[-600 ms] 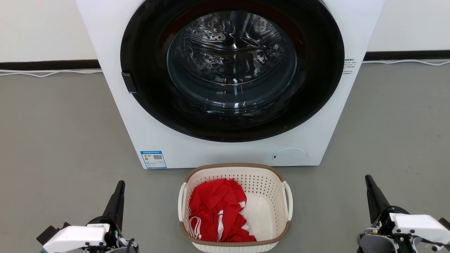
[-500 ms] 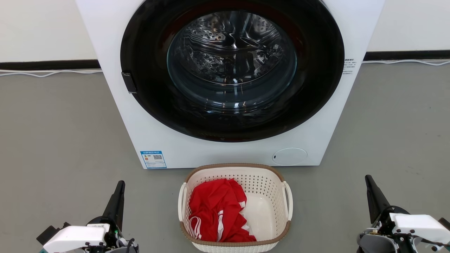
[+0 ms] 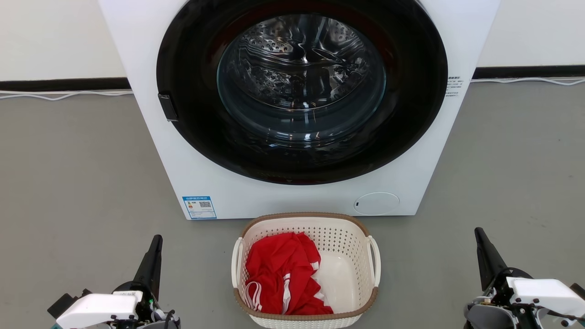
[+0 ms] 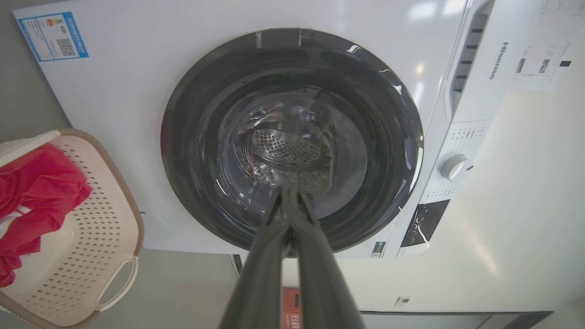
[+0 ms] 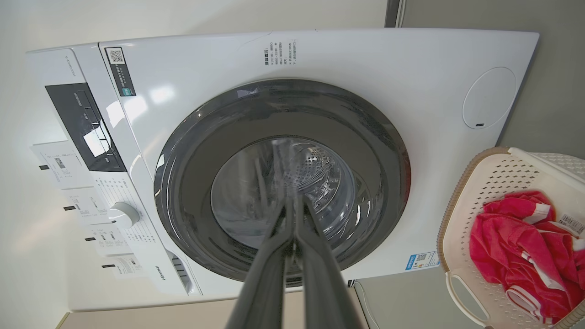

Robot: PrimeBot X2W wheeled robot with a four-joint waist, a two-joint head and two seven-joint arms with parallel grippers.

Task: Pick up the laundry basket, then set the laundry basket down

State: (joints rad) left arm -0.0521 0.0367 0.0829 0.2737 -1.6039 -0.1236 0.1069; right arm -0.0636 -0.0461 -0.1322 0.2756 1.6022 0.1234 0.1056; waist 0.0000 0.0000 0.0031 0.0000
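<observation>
The laundry basket [image 3: 347,237], cream-white and perforated with a brown rim and white loop handles, stands on the grey floor in front of the washing machine, holding a red garment [image 3: 281,272]. It also shows at the left edge of the left wrist view, laundry basket [image 4: 98,228], and at the right edge of the right wrist view, laundry basket [image 5: 491,183]. My left gripper [image 3: 157,239] hangs left of the basket, clear of it, fingers together and empty. My right gripper [image 3: 478,231] hangs to its right, also shut and empty. Both point at the machine: left gripper [image 4: 289,187], right gripper [image 5: 294,199].
A large white washing machine [image 3: 219,192] with a dark round glass door [image 3: 301,87] stands directly behind the basket. Grey floor [image 3: 77,183] spreads on both sides. A cable [image 3: 59,95] runs along the wall's dark skirting.
</observation>
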